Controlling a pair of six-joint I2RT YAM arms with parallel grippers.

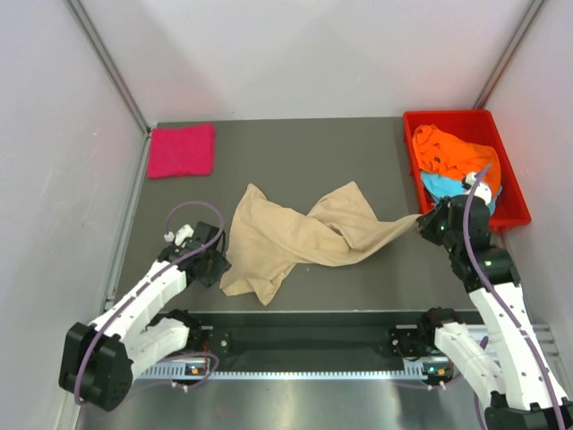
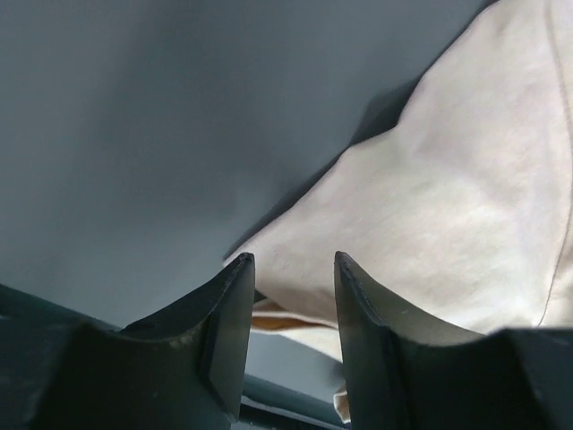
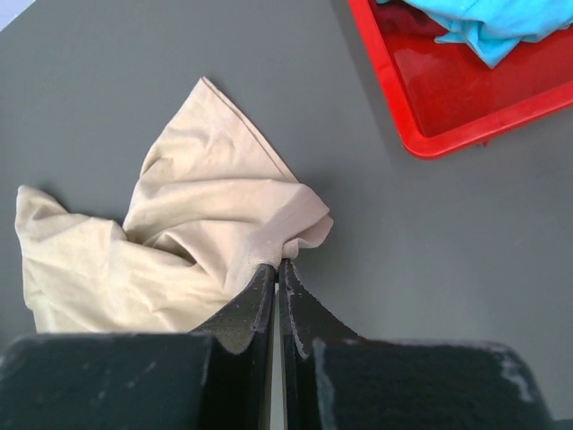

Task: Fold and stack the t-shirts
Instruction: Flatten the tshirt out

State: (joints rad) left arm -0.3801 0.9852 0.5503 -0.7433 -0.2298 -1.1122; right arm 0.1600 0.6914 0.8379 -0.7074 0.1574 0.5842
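A beige t-shirt (image 1: 295, 235) lies crumpled in the middle of the grey table. My right gripper (image 1: 428, 224) is shut on its right end (image 3: 285, 235) and holds that end stretched toward the tray. My left gripper (image 1: 218, 262) is open at the shirt's left edge, with the cloth (image 2: 430, 206) just beyond its fingertips. A folded magenta-pink t-shirt (image 1: 182, 150) lies at the back left. An orange t-shirt (image 1: 452, 152) and a light blue t-shirt (image 1: 440, 186) lie in the red tray; the blue one also shows in the right wrist view (image 3: 488, 25).
The red plastic tray (image 1: 512, 204) stands at the back right, right behind my right gripper; its corner shows in the right wrist view (image 3: 421, 116). White walls close in the table on three sides. A black rail runs along the near edge.
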